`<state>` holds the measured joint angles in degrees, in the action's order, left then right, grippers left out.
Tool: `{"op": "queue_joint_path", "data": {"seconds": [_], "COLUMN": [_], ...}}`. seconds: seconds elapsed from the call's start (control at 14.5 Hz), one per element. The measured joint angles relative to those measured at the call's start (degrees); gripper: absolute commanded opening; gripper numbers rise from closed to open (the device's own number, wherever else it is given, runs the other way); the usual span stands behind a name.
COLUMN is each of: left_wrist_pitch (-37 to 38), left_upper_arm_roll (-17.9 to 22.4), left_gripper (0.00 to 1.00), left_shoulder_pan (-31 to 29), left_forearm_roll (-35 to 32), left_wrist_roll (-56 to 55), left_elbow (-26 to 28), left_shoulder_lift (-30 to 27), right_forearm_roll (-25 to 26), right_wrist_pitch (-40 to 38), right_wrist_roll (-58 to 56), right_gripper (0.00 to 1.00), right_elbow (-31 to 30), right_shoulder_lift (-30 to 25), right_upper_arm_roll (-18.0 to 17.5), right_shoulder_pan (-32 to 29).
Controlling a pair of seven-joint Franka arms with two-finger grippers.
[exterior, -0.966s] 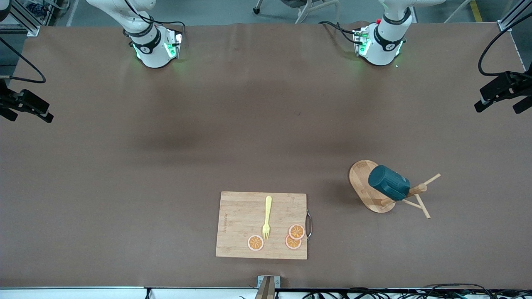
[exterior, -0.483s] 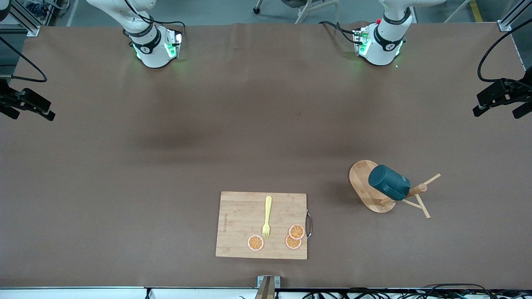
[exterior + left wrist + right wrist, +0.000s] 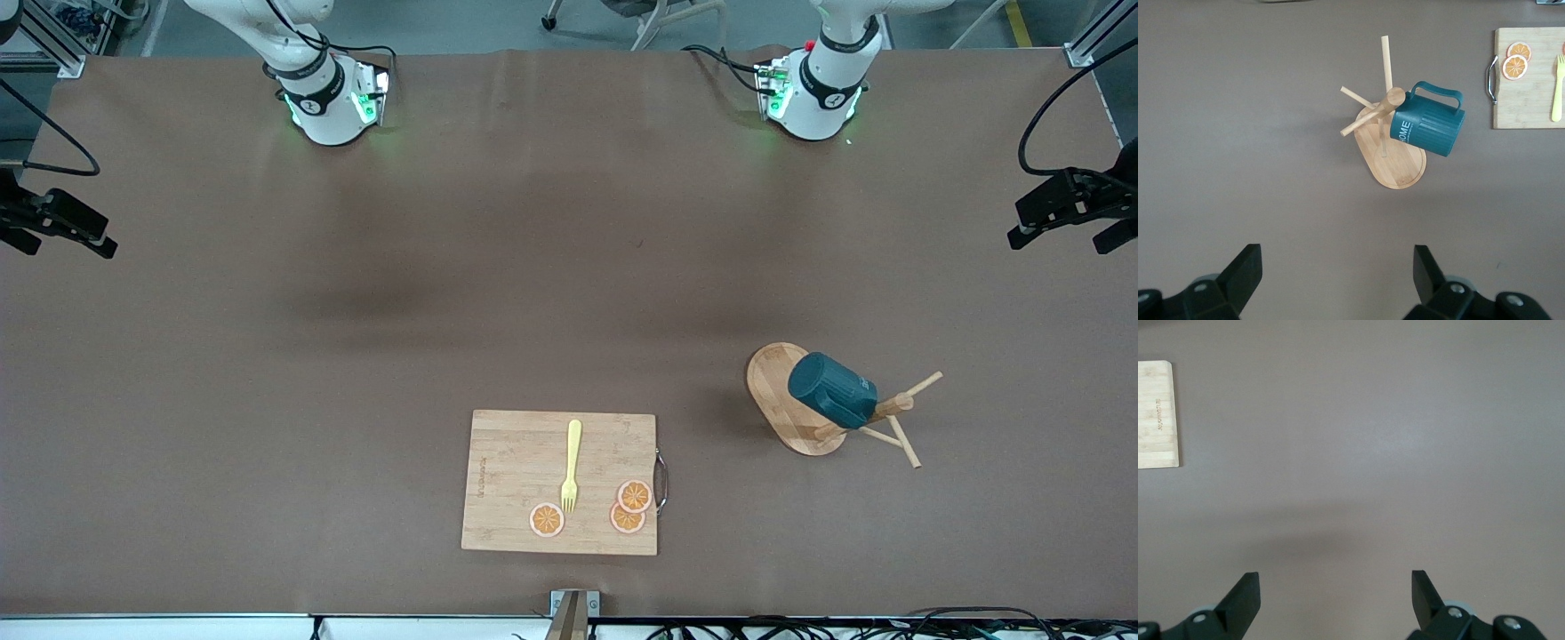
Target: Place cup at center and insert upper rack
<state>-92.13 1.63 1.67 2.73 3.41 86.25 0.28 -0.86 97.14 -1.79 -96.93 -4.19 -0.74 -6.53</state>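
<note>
The cup [image 3: 831,389] is dark teal and hangs tilted on a peg of the upper rack [image 3: 772,384], a light wooden mug tree with an oval base. The rack stands on the table toward the left arm's end. The left wrist view looks down on the cup [image 3: 1428,127], its handle hooked over a peg, and on the rack [image 3: 1399,172]. My left gripper [image 3: 1055,247] hangs open over the table's edge at the left arm's end, apart from the rack; its fingers [image 3: 1336,257] hold nothing. My right gripper [image 3: 67,252] waits open over the table's right-arm end, also empty [image 3: 1335,581].
A bamboo cutting board [image 3: 520,462] lies near the front camera's edge of the table, beside the rack. On it are a yellow fork [image 3: 572,462] and three orange slices [image 3: 635,495]. The board's corner [image 3: 1157,413] shows in the right wrist view.
The left gripper has drifted slightly inward over the table edge, and the right gripper has shifted a little. The cup and rack have not moved.
</note>
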Motion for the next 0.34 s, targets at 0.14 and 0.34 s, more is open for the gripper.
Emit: {"op": "queue_joint_path", "data": {"seconds": [0.14, 0.34], "left_wrist_pitch": [0.0, 0.0], "left_upper_arm_roll": [0.0, 0.0], "left_gripper": [1.00, 1.00], "left_shoulder_pan": [0.0, 0.0], "left_forearm_roll": [0.0, -0.1], "left_wrist_roll": [0.0, 0.0], "left_elbow": [0.0, 0.0], "left_shoulder_lift": [0.0, 0.0], "right_forearm_roll": [0.0, 0.0], "right_wrist_pitch": [0.0, -0.1], "right_wrist_roll": [0.0, 0.0], "right_gripper": [1.00, 1.00], "right_elbow": [0.1, 0.3], "right_shoulder_lift": [0.0, 0.0], "right_upper_arm_roll": [0.0, 0.0], "right_shoulder_pan": [0.0, 0.0]}}
